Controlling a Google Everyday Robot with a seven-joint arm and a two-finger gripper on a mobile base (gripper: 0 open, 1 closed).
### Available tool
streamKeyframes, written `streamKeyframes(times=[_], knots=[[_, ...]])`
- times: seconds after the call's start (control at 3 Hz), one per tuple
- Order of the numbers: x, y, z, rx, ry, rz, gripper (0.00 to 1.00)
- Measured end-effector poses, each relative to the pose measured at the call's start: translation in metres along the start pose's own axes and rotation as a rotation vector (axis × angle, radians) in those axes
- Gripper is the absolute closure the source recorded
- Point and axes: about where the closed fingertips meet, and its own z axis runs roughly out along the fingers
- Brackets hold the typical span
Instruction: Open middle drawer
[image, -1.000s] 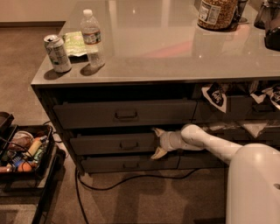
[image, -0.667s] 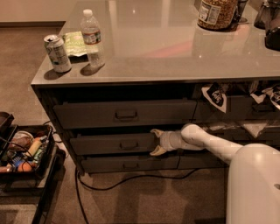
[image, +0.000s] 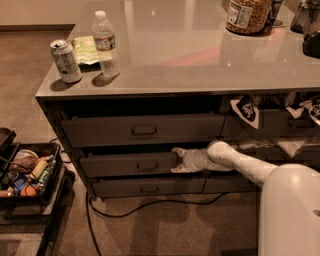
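The middle drawer (image: 127, 164) is the dark grey front of medium height, with a small metal handle (image: 147, 166) at its centre. It sits between a taller drawer (image: 142, 130) above and a slim drawer (image: 148, 188) below. It stands slightly out from the cabinet. My gripper (image: 174, 160) is at the right end of the middle drawer's front, to the right of the handle. Its fingers are spread, one above and one below, and hold nothing. My white arm (image: 240, 162) reaches in from the right.
On the counter (image: 200, 55) stand a water bottle (image: 107, 45), a can (image: 65, 61), a green packet (image: 86, 50) and a jar (image: 245, 15). A black cart (image: 30, 175) of items stands on the left. A cable (image: 150, 206) lies on the floor. Snack bags (image: 246, 110) hang at the right.
My gripper has stayed in place at the right end of the middle drawer. Its fingers have moved closer together; nothing else has moved.
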Motion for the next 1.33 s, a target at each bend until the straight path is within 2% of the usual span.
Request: streamKeyframes(times=[0.67,1.33], knots=[[-0.0007,-0.0062,-0.0029,0.000,0.000,0.000,0.98],[-0.0029,0.0010,-0.0051,-0.018,-0.009,0.020,1.00]])
